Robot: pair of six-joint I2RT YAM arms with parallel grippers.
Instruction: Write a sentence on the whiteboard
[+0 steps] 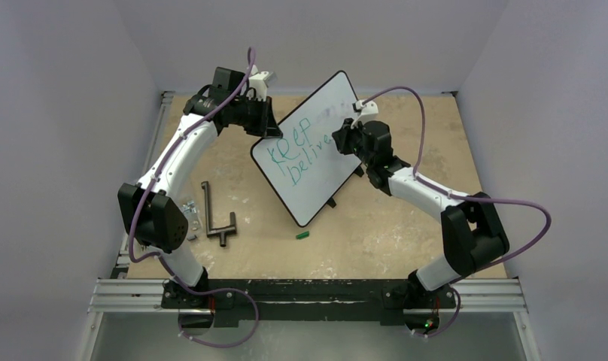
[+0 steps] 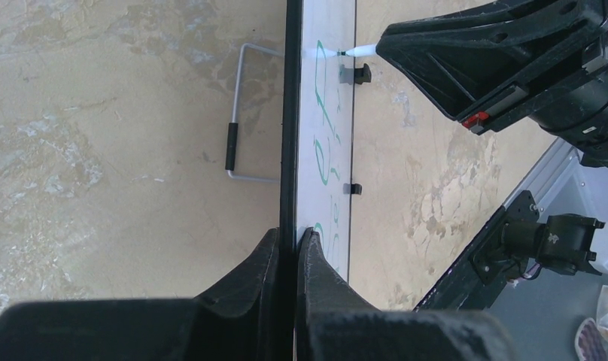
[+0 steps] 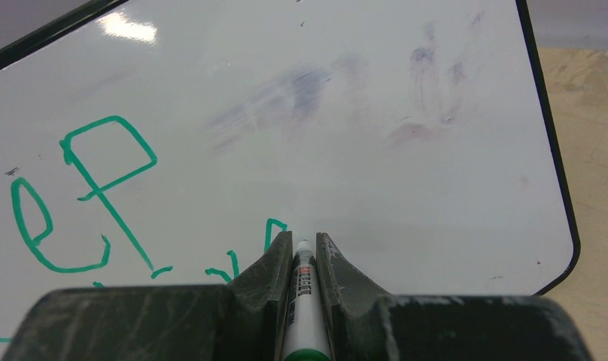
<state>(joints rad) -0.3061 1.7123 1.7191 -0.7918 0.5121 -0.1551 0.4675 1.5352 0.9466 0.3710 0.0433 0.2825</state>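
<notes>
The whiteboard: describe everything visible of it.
The whiteboard is glossy white, black-framed with rounded corners, two small black feet along one long edge and a wire handle behind. It stands tilted mid-table. Green lettering and faint erased smudges mark it. The left gripper jaws pinch its edge; the right gripper presses a marker tip to it.
</notes>
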